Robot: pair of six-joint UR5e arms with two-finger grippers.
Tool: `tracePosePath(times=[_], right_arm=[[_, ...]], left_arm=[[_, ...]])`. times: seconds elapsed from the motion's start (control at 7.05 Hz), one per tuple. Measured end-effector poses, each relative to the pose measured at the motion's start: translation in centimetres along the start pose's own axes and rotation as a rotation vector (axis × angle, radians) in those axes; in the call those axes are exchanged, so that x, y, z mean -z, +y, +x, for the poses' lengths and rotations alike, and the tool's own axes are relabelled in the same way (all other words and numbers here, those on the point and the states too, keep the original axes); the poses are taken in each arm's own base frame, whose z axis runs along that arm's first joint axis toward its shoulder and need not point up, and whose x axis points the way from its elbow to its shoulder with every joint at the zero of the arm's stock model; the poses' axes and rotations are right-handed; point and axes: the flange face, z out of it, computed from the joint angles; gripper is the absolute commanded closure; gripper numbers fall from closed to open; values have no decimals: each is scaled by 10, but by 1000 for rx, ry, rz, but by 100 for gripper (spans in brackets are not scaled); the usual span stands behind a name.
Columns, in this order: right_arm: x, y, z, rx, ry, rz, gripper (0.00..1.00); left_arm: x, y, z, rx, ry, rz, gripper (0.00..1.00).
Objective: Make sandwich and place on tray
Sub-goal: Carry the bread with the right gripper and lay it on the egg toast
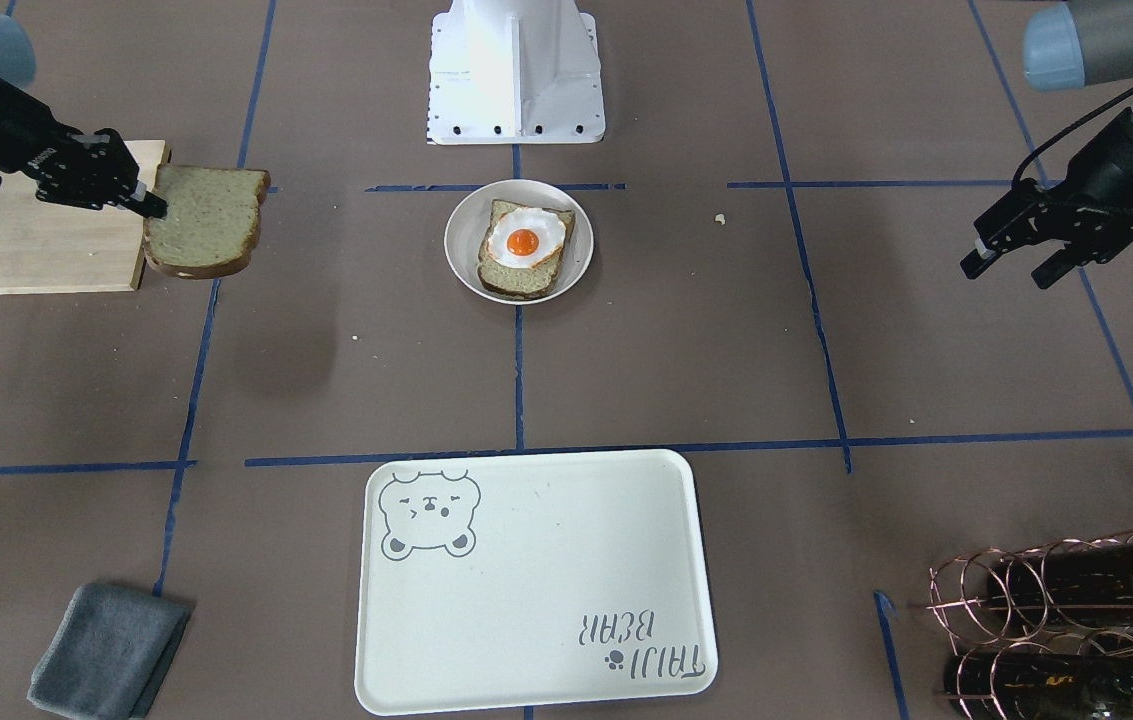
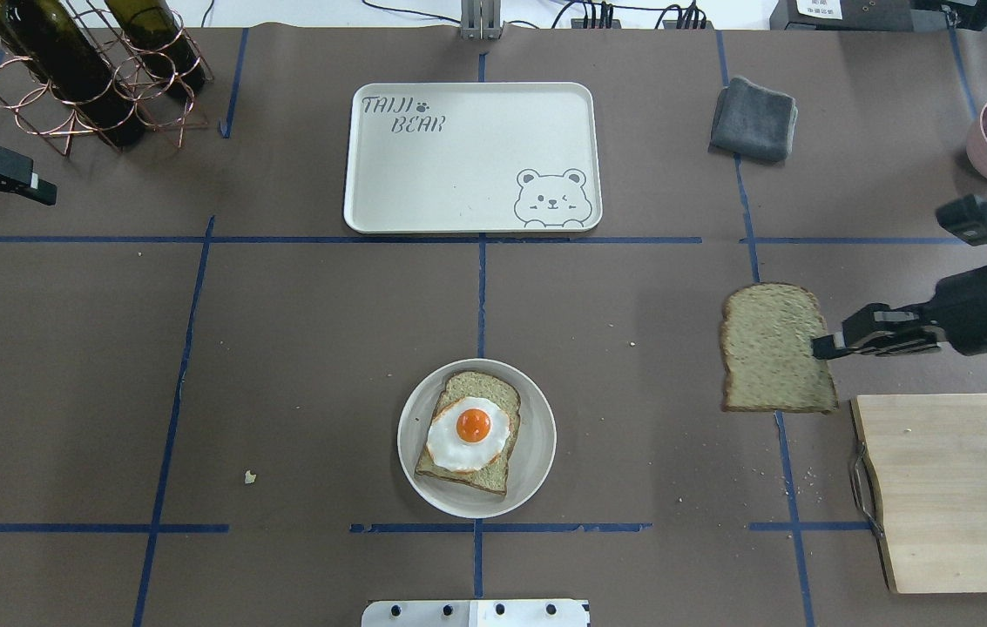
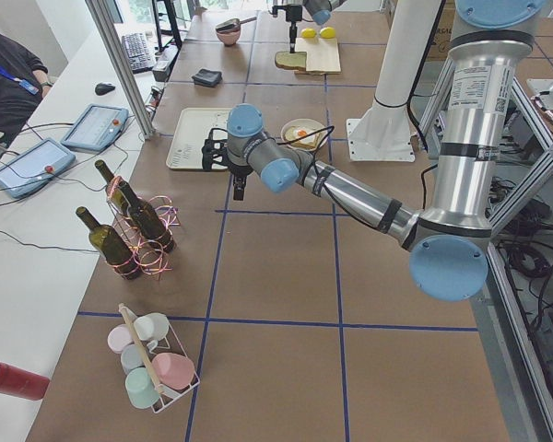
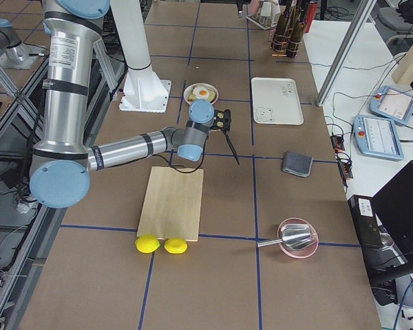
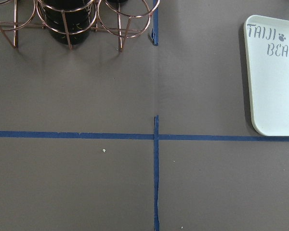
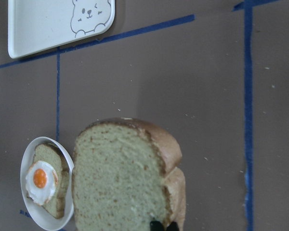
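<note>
Overhead exterior: right gripper (image 2: 822, 347) pinches the right edge of a tan brown-crusted bread slice (image 2: 767, 348). It holds the slice flat and clear of the table, with a shadow beneath, just off the far-left corner of the pale wooden board (image 2: 955, 488).

The target is the small round white plate (image 2: 541, 435), which lies to the left of the held slice and somewhat nearer the robot base. The two are well apart. The plate carries the second tan slice (image 2: 484, 387), with the white fried egg with orange yolk (image 2: 469, 433) on top.

Axes: the held slice's domed end points far. The plated slice is turned slightly, so a small yaw correction is probably needed.

The right arm is clearly the nearer. Left gripper (image 1: 1008, 272) hangs far left, fingers apart and empty.

The large white bear-print tray (image 2: 458, 165) sits at far centre, with nothing on it.
</note>
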Motion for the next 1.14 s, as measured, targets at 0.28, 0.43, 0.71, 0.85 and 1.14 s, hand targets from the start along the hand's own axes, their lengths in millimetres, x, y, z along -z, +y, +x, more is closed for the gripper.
tracePosePath(times=[0.28,0.43,0.71,0.85,1.14], right_arm=[[-68,5,-69,-34,-4,4,100],[-99,14,-104,-49,-9,0,100],[-150,35,-169,-52,9,-18,100],[-175,48,-194,-48,28,-17,100],[-210,63,-219,-45,67,-10,100]], left_arm=[[0,0,0,7,0,0,0],[-1,0,-1,8,-1,-1,0],[-1,0,-1,9,-1,-1,0],[-1,0,-1,9,-2,-1,0],[-2,-1,-2,10,-2,-2,0]])
